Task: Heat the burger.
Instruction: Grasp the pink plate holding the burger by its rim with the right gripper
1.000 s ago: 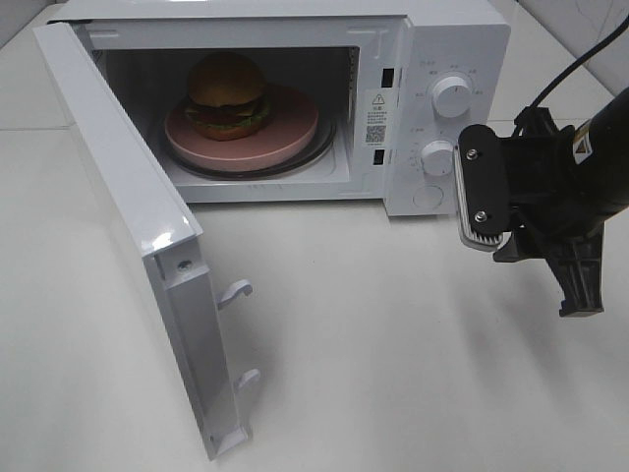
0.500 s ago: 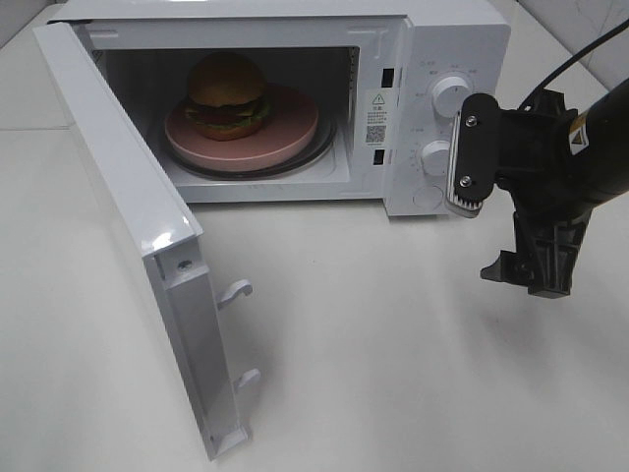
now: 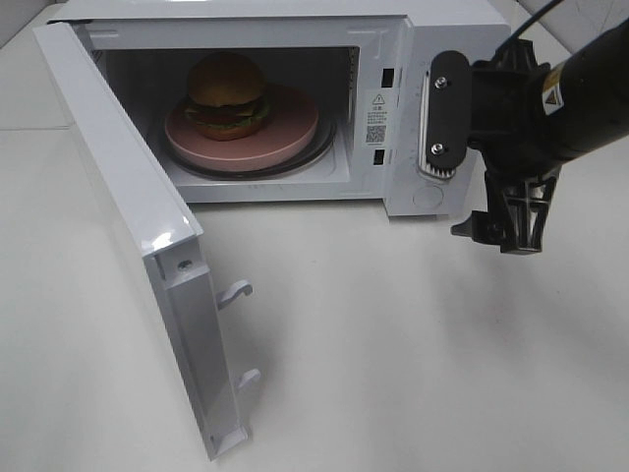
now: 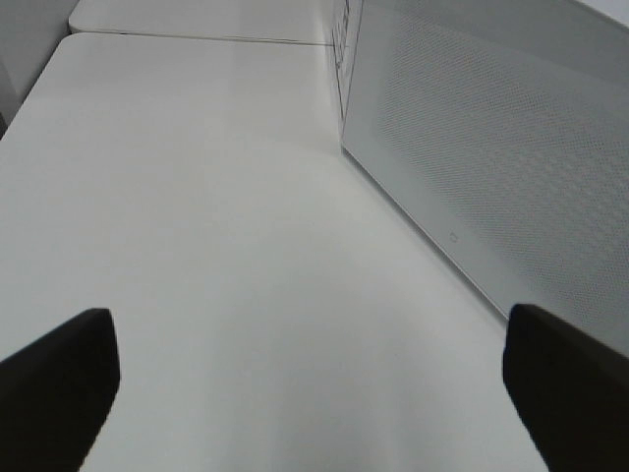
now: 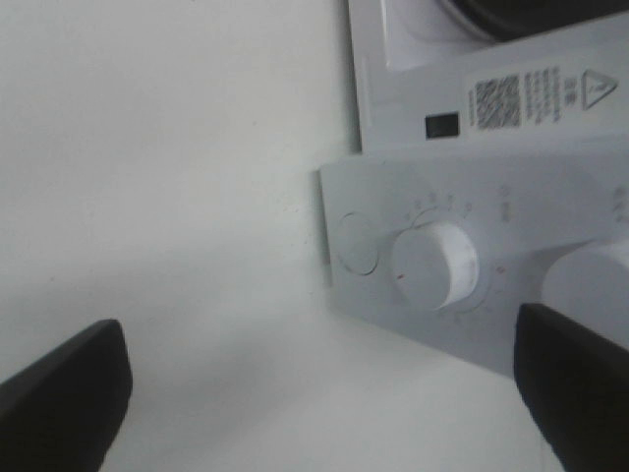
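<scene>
pink plate (image 3: 295, 136) bears the burger (image 3: 228, 93); left gripper (image 4: 313, 388) and right gripper (image 5: 316, 393) gape wide, empty.

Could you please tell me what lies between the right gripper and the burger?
In the exterior high view, the white microwave's control panel and part of the round pink plate lie between the open right gripper and the golden-bun burger.
</scene>
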`<state>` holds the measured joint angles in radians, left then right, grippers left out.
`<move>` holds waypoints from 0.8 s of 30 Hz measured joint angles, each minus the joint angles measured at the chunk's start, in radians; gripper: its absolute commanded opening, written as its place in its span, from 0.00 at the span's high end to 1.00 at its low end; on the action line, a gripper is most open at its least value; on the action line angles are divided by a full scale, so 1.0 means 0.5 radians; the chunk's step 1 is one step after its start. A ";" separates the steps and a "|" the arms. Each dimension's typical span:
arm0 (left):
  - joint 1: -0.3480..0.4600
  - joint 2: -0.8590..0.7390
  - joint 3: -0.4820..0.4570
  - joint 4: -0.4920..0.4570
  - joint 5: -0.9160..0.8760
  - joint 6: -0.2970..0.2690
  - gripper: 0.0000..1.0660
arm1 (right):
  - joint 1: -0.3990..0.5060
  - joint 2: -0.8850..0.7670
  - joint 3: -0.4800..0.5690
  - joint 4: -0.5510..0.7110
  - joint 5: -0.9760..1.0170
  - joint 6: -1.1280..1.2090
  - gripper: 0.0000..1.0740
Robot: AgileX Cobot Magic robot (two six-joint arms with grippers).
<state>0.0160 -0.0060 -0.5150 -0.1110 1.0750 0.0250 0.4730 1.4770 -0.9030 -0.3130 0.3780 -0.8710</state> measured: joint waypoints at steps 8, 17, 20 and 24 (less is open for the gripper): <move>0.000 0.000 0.000 0.000 0.000 0.000 0.08 | 0.108 0.194 -0.188 -0.070 -0.004 0.002 0.10; 0.000 0.000 0.000 0.000 0.000 0.000 0.08 | 0.248 0.486 -0.402 -0.138 -0.070 0.006 0.10; 0.000 0.000 0.000 0.000 0.000 0.000 0.08 | 0.252 0.514 -0.422 -0.142 -0.076 0.006 0.10; 0.000 0.000 0.000 0.000 0.000 0.000 0.08 | 0.262 0.652 -0.520 -0.162 -0.102 0.012 0.11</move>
<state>0.0160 -0.0060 -0.5150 -0.1110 1.0750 0.0250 0.6040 1.8030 -1.1630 -0.3940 0.3270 -0.8650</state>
